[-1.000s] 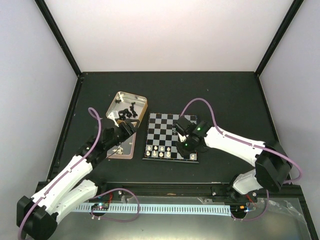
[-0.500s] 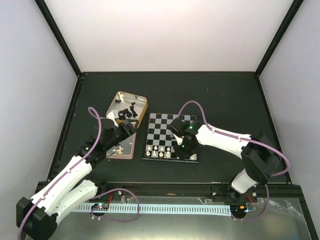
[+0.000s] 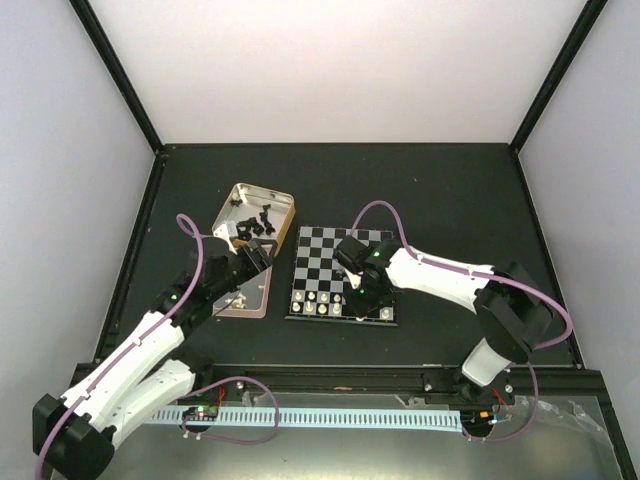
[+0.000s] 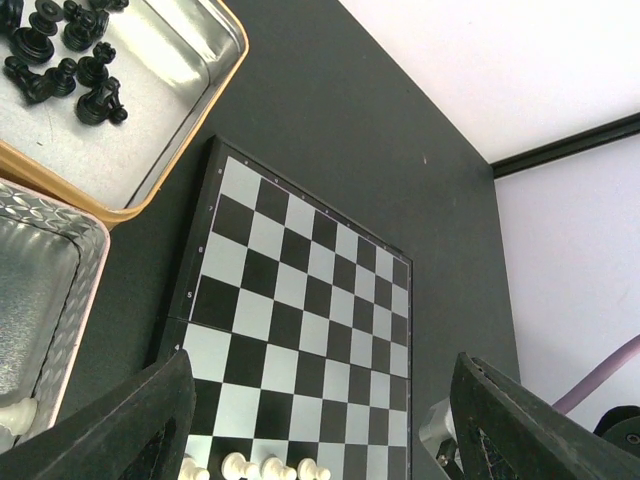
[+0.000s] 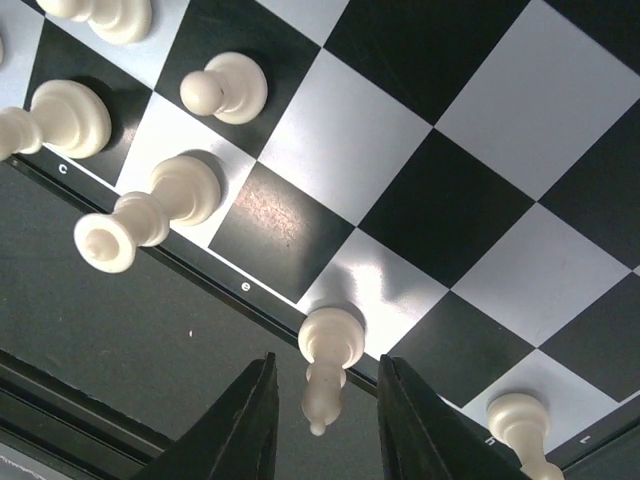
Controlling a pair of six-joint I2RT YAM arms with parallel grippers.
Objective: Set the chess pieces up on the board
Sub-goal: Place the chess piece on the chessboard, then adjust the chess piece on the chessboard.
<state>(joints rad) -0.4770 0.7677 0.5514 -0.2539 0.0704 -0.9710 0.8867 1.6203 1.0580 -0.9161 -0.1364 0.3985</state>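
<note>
The board (image 3: pixel 325 255) lies mid-table. Several cream-white chess pieces (image 3: pixel 318 300) stand on its near rows. My right gripper (image 3: pixel 358 293) is low over the near edge. In the right wrist view the gripper (image 5: pixel 325 420) is open, with a gap either side of an upright white piece (image 5: pixel 328 345) on a light edge square. Other white pieces (image 5: pixel 150 210) stand to the left, and one (image 5: pixel 525 425) to the right. My left gripper (image 3: pixel 258 250) is open and empty, left of the board (image 4: pixel 300 300). Black pieces (image 4: pixel 70 60) lie in a tin.
A gold-rimmed tin (image 3: pixel 283 203) with the black pieces sits at the board's back left. A second metal tin (image 3: pixel 262 298) lies nearer, left of the board, with a white piece (image 4: pixel 10 415) in it. Black frame posts and white walls bound the dark table.
My right gripper has moved left along the board's near edge and now sits around a white piece. The left arm has not visibly moved.
</note>
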